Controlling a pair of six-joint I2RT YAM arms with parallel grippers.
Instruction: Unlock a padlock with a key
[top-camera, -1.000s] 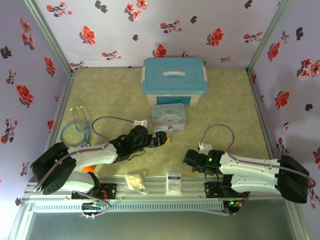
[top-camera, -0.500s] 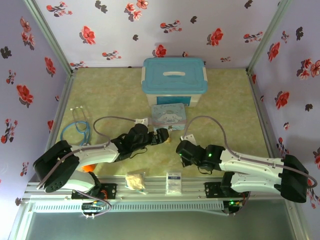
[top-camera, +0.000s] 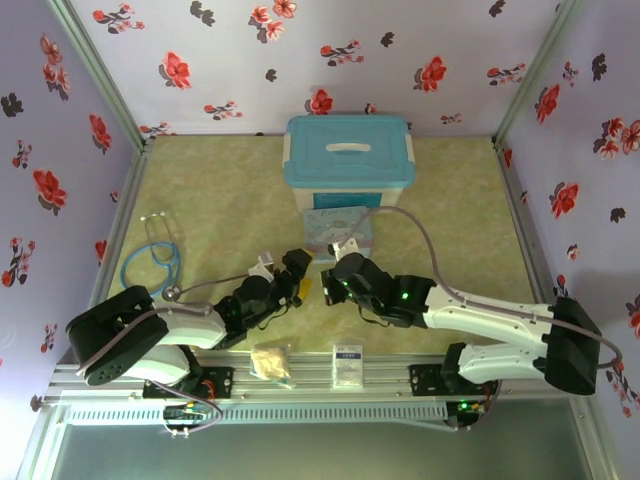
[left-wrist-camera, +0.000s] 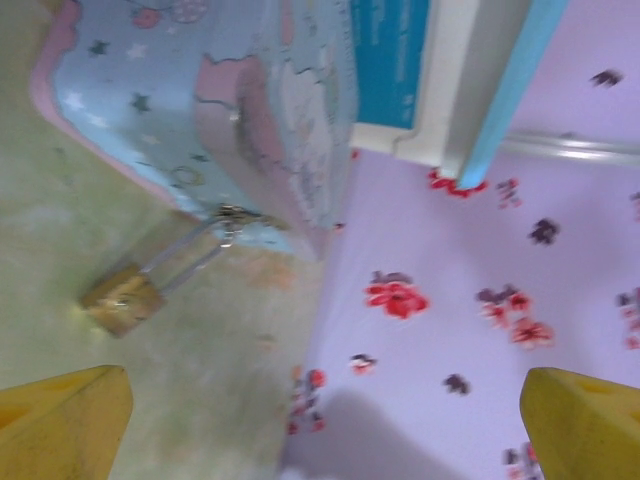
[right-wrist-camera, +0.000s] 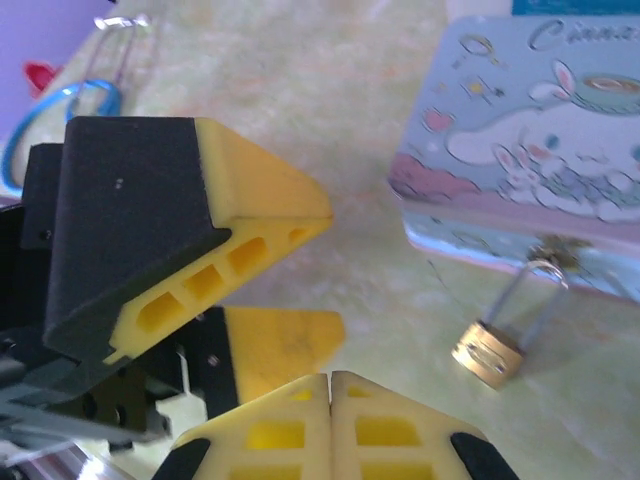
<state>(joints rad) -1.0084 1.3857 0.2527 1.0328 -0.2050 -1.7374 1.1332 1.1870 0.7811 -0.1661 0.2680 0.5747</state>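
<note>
The padlock is a small brass body lying on the table, its silver shackle hooked through the clasp of the blue cartoon tin. My left gripper is open, its yellow fingertips wide apart, and the padlock lies ahead of the left one. My right gripper is shut, with nothing seen between its pads, and the padlock is ahead to its right. In the top view the left gripper and right gripper almost meet just in front of the tin. The key is out of view.
A white box with a blue lid stands behind the tin. A blue stethoscope lies at the left. A crumpled packet and a white card rest on the front rail. Flowered walls close three sides.
My right arm has swung left and forward from the near right to just in front of the tin, still shut. My left gripper has turned nearly in place, staying open.
</note>
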